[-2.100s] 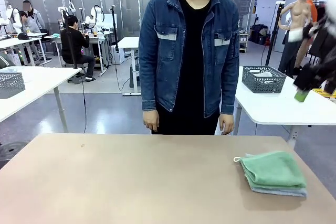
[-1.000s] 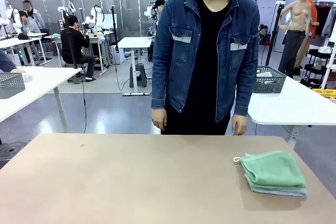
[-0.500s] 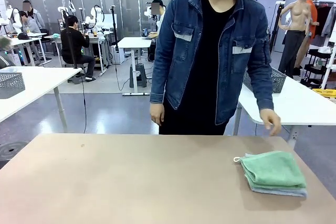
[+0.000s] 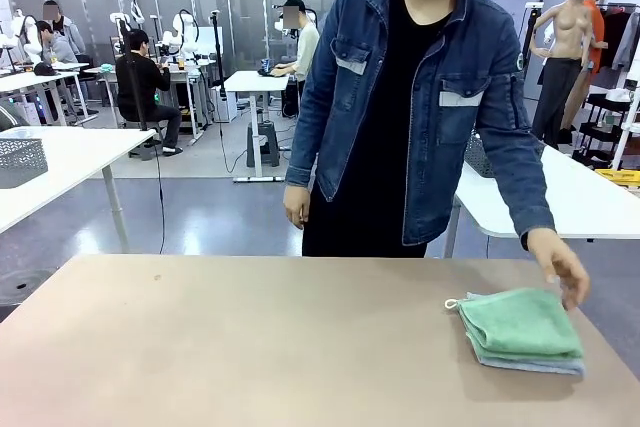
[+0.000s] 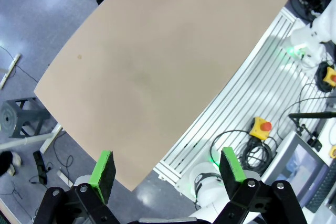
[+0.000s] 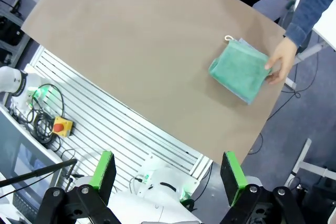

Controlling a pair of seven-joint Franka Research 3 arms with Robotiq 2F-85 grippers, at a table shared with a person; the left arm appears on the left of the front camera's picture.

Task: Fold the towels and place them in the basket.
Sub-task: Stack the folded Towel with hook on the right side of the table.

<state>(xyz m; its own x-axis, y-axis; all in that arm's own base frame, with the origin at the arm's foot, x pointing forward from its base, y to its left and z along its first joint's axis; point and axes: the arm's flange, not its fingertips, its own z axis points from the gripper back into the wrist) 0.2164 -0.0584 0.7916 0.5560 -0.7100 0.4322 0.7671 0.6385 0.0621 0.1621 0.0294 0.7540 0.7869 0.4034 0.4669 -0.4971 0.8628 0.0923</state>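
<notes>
Towels (image 4: 520, 331), green folded on blue-grey, lie stacked near the table's (image 4: 250, 347) right edge. Person's hand (image 4: 562, 272) reaches down to the stack's far edge. Left gripper (image 5: 167, 169) and right gripper (image 6: 167, 170) hang high above, fingers spread apart, holding nothing.

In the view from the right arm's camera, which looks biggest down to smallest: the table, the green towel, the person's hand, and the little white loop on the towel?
1. The table, by far the largest.
2. The green towel, folded on top of a blue-grey one.
3. The person's hand at the towel's edge, clearly smaller than the towel.
4. The white loop, tiny at one corner.
</notes>
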